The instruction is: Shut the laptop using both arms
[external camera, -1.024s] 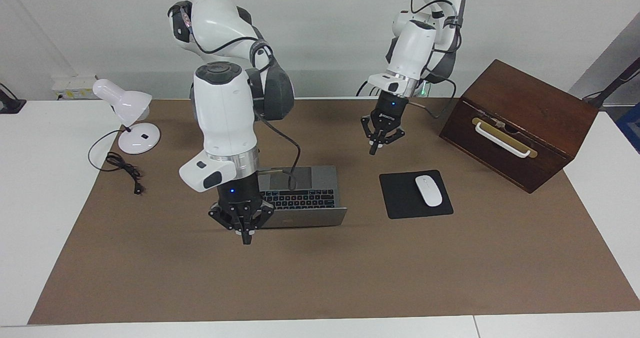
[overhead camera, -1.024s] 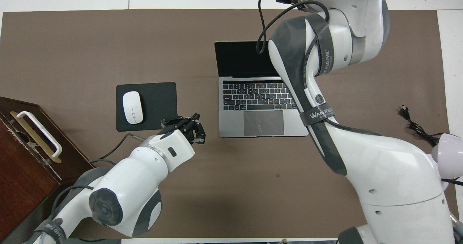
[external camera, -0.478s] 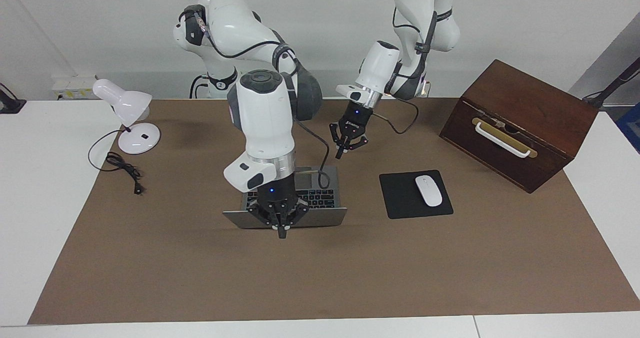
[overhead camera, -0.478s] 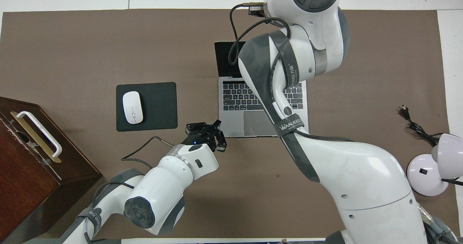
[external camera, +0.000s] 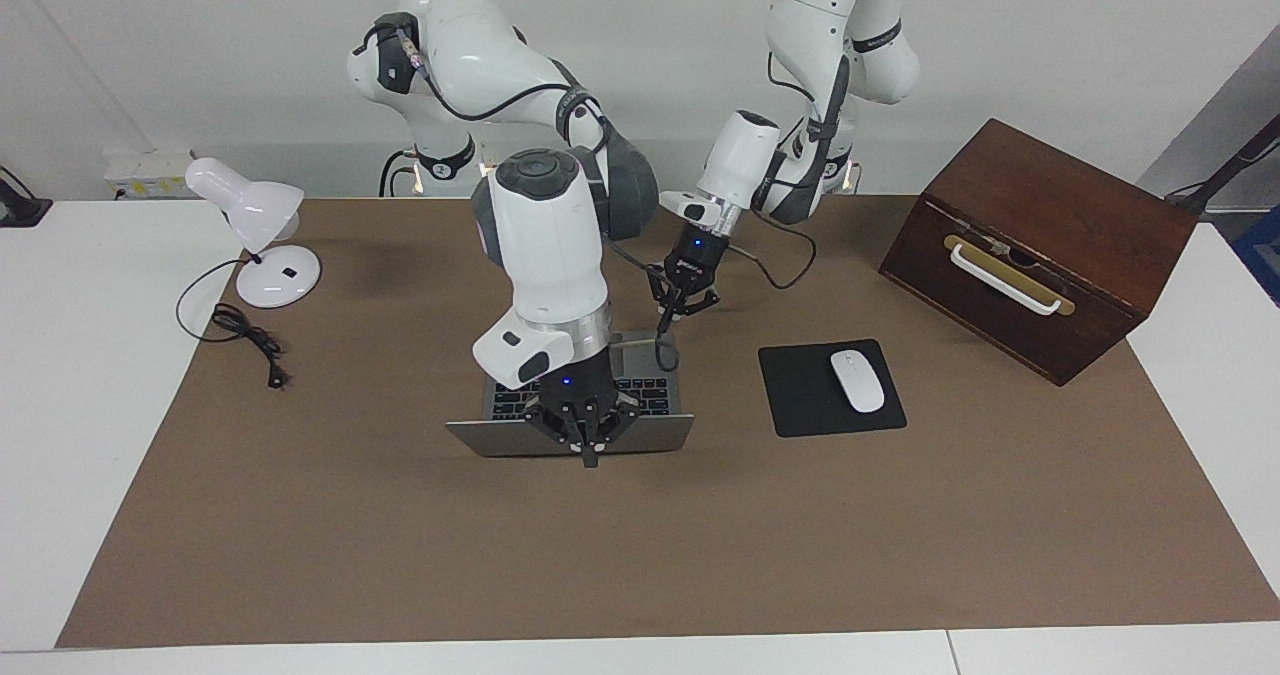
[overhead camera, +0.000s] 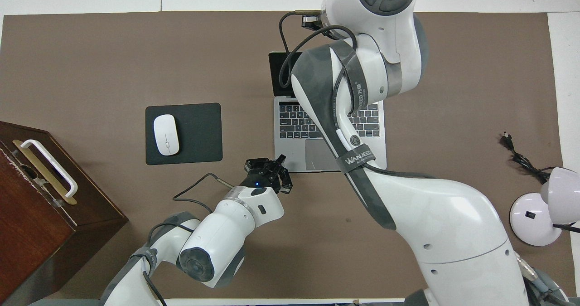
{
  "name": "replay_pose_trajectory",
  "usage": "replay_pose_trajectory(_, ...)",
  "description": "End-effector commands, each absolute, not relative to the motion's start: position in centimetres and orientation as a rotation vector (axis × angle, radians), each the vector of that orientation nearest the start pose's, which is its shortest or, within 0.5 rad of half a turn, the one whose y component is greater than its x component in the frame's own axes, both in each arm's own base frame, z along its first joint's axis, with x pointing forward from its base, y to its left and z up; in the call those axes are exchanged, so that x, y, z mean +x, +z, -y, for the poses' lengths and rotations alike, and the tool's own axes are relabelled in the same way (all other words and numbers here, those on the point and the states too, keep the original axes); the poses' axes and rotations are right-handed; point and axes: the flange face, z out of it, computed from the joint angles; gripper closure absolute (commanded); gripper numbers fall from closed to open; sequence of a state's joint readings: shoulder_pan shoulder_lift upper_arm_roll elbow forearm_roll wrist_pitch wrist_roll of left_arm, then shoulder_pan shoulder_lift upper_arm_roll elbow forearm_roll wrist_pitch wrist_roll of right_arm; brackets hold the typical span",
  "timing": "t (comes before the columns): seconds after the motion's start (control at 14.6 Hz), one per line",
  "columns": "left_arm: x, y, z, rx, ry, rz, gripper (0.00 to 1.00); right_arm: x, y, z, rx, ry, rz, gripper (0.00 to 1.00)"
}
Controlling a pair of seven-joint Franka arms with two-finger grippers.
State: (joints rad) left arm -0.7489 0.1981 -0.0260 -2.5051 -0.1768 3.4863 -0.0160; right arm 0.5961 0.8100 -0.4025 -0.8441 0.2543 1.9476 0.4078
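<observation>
In the facing view, going left to right, a white lamp (external camera: 252, 230) stood on the tabletop (external camera: 60, 375) with its cord (external camera: 245, 340) trailing onto the brown mat (external camera: 700, 555) at the right arm's end. The laptop (external camera: 650, 440) sat open mid-mat, its lid raised on the side farther from the robots.

A second before, the right end effector (external camera: 590, 452) had hung off the lid's corner toward the lamp; it had since slid along and now sat at the middle of the lid's back, fingertips pressed together and holding nothing. Whether it touched the lid could not be told.

The left end effector (external camera: 668, 321), also pressed shut and empty, had swung in from over bare mat beside the mouse pad (external camera: 800, 400) and now hovered at the laptop's near corner by the trackpad. In the overhead view it (overhead camera: 277, 172) sat just off that edge.

The mouse (external camera: 858, 380) and the wooden box (external camera: 1040, 245) were unmoved.

Judging from this, both arms had reached their stations: the right seemed set to tip the lid toward the robots, the left perhaps to steady the base. The lid had not yet begun to fold.
</observation>
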Motion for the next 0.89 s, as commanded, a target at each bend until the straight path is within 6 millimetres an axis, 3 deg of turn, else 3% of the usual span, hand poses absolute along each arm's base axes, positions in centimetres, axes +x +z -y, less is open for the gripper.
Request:
replay_pose_trajectory(0.0, 38.8, 29.8, 34.8, -3.068, -1.240, -0.931, 1.00, 72.7, 48.7, -30.1, -3.001, -0.444, -0.179, 1.00)
replay_pose_trajectory(0.34, 39.3, 27.8, 34.9, -3.061, -1.191, -0.956, 1.00, 72.1, 48.2, -28.6, -3.030, -0.290, -0.217, 1.00)
replay_pose_trajectory(0.82, 39.6, 26.9, 34.8, -3.051, -1.168, -0.980, 1.00, 71.2, 47.9, -27.6, -2.995, -0.080, -0.256, 1.00)
